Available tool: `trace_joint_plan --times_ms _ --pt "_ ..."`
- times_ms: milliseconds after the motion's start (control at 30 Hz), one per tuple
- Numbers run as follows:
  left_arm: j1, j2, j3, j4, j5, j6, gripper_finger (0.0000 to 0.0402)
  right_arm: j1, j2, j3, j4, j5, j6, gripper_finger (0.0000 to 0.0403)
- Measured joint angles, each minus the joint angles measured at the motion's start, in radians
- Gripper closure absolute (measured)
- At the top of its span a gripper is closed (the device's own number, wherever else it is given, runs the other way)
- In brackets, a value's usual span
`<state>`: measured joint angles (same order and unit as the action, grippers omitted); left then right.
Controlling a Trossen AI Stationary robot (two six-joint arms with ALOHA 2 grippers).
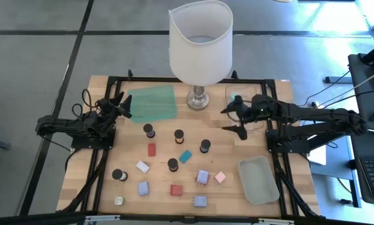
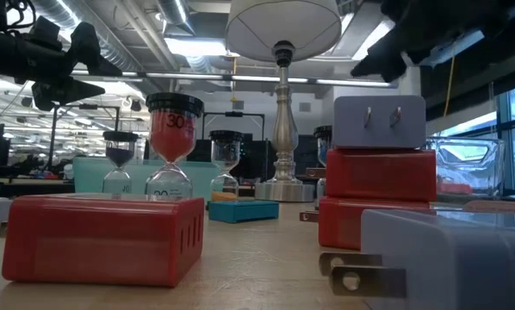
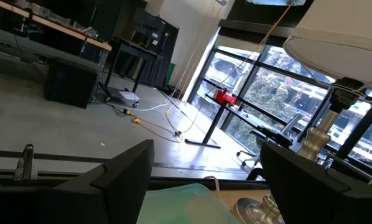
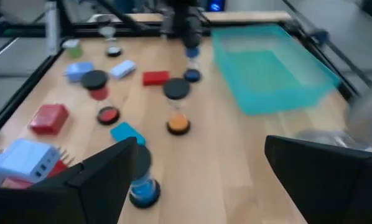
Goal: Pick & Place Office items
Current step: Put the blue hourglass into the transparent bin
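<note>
The office items lie scattered on the wooden table: several dark-capped sand timers [image 1: 179,135] standing upright, plus red [image 1: 152,149], teal [image 1: 185,156], white [image 1: 142,166], blue [image 1: 142,187], lavender [image 1: 202,177] and pink [image 1: 220,177] blocks lying flat. My right gripper [image 1: 235,120] hangs open above the table's far right, beside the lamp base, holding nothing. Its wrist view looks across the timers [image 4: 176,106] and a red block [image 4: 48,118]. My left gripper [image 1: 124,105] waits open at the far left, by the green tray [image 1: 152,103].
A big white-shaded lamp [image 1: 200,47] stands at the far middle on a metal base [image 1: 199,100]. One clear tray [image 1: 240,94] lies beneath my right arm, and another [image 1: 259,180] sits near the front right. A black frame [image 1: 106,156] borders the table.
</note>
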<state>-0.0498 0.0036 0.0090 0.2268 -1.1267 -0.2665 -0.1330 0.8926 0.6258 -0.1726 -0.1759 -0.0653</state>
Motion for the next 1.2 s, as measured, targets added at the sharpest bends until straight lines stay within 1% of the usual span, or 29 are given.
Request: trace_joint_plan --times_ms 133,267,467,733,800,900,967,1200 --pt "0.0 0.0 0.0 0.0 0.0 0.0 0.0111 0.058 0.052 0.0 0.091 -0.001 -0.041 0.0048" --pt "0.0 0.0 0.0 0.0 0.0 0.0 0.0111 0.102 0.13 0.0 0.169 0.0 -0.063 0.0048" --pt "0.0 0.0 0.0 0.0 0.001 0.0 0.0111 0.158 0.259 0.0 0.236 -0.049 -0.053 0.0048" --pt "0.0 0.0 0.0 0.0 0.001 0.0 0.0111 0.223 0.404 0.0 0.305 -0.024 -0.05 0.0048" --pt "0.0 0.0 0.0 0.0 0.001 0.0 0.0111 0.233 0.436 0.0 0.323 0.01 -0.05 0.0048" --pt "0.0 0.0 0.0 0.0 0.001 0.0 0.0111 0.244 0.486 0.0 0.348 0.107 -0.072 0.0048" --pt "0.0 0.0 0.0 0.0 0.001 0.0 0.0111 0.249 0.513 0.0 0.374 0.142 -0.076 0.0048" --pt "0.0 0.0 0.0 0.0 0.001 0.0 0.0111 0.249 0.575 0.0 0.41 0.142 -0.025 0.0048"
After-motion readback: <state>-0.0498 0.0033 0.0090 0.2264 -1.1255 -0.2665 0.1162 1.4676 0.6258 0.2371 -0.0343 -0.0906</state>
